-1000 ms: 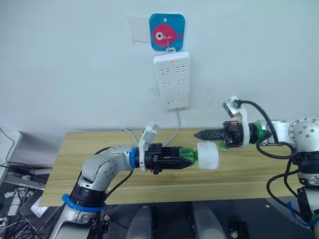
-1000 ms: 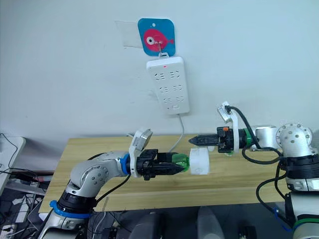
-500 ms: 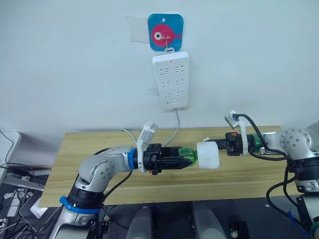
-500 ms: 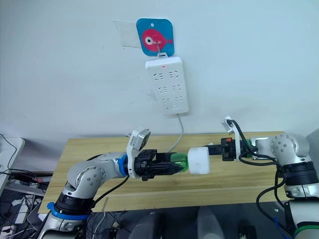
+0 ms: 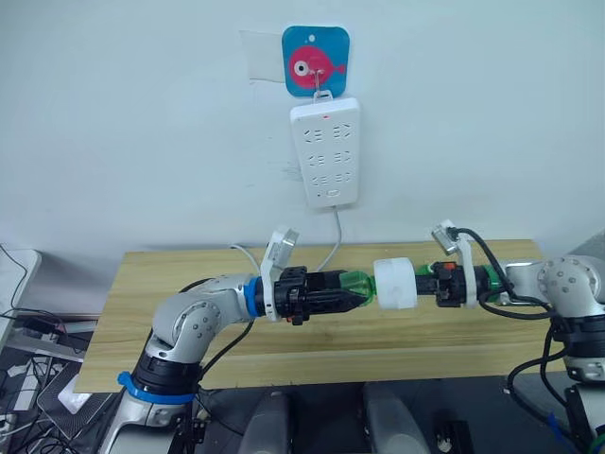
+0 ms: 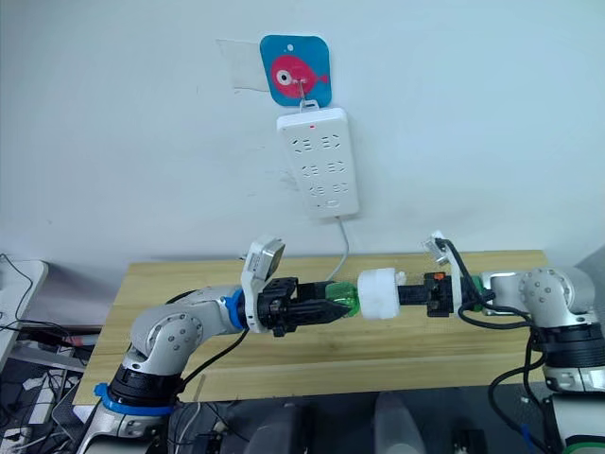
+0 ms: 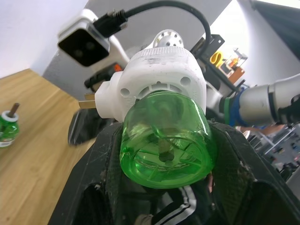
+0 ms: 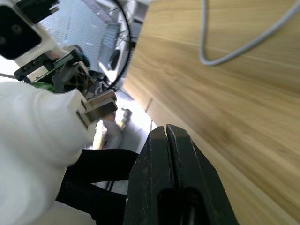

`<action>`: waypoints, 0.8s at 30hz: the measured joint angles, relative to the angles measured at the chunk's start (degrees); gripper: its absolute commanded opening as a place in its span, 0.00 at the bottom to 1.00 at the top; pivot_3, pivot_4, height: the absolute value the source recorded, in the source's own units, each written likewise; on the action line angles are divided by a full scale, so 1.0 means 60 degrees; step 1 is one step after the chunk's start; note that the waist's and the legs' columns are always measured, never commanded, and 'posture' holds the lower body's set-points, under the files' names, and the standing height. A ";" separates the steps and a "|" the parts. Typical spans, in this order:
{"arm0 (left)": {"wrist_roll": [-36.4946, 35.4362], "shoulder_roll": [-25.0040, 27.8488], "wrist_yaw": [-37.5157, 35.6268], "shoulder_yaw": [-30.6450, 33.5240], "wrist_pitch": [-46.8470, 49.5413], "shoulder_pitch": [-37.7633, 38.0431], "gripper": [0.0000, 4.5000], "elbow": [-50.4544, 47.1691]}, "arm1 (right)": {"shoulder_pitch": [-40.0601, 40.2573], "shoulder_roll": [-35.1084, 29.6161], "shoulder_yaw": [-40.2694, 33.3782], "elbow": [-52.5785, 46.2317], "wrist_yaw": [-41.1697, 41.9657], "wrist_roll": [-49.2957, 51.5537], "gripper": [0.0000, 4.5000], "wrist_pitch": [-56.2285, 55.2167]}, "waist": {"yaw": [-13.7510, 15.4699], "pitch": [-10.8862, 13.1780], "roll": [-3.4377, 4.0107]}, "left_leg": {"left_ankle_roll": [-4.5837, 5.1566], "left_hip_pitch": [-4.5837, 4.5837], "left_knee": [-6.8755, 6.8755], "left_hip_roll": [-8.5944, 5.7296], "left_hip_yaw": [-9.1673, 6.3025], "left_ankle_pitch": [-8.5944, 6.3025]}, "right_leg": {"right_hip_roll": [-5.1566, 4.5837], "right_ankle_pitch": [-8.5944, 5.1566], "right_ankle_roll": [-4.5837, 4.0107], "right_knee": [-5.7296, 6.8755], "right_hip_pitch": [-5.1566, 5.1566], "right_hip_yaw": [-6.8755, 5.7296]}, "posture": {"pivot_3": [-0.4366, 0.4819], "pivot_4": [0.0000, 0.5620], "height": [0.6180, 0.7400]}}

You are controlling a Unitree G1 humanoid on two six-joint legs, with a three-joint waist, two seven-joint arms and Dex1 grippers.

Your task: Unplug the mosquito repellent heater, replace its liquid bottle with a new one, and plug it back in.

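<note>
Left wrist view has the left gripper (image 5: 352, 290) clamped on the green bottle (image 7: 165, 140) screwed into the heater (image 5: 396, 283) above the table (image 5: 189, 274), right gripper (image 6: 408, 294) pinched closed beside it, so I'd twist slowly.

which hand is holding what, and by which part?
Left hand grips the green bottle, screwed into the heater, by its body. Right hand is shut beside the heater, holding nothing.

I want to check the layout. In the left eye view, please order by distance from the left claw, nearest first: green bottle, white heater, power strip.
1. green bottle, held in the left claw.
2. white heater, attached just beyond the bottle.
3. power strip, up on the wall.
</note>
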 measured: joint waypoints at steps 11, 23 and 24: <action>0.3477 -0.0097 -0.0984 -0.0714 -0.5312 0.0024 0.50 0.0942 | -0.0081 -0.0680 -0.1313 0.0413 0.0453 0.0523 0.30 0.1364 | 0.0014 -0.0001 -0.0001 | 0.0001 0.0001 0.0000 0.0001 0.0009 0.0000 | -0.0002 0.0006 -0.0009 -0.0007 0.0004 0.0006 | 0.31 0.38 1.00; 0.4579 -0.0496 -0.1010 -0.0786 -0.7996 -0.0065 0.50 0.2005 | -0.0563 -0.0958 -0.1467 0.2109 -0.1003 0.3368 1.00 0.1923 | -0.0007 0.0000 -0.0001 | 0.0002 0.0000 0.0000 0.0002 0.0013 0.0000 | -0.0002 0.0006 -0.0009 -0.0002 0.0004 0.0007 | 0.31 0.39 1.00; 0.4581 -0.0521 -0.1009 -0.0787 -0.8034 -0.0085 0.50 0.2060 | -0.0663 -0.0794 -0.1498 0.2125 -0.1304 0.3401 1.00 0.1917 | -0.0011 0.0000 -0.0001 | 0.0002 0.0001 0.0001 0.0002 0.0012 0.0000 | -0.0002 0.0006 -0.0008 0.0001 0.0004 0.0007 | 0.31 0.39 1.00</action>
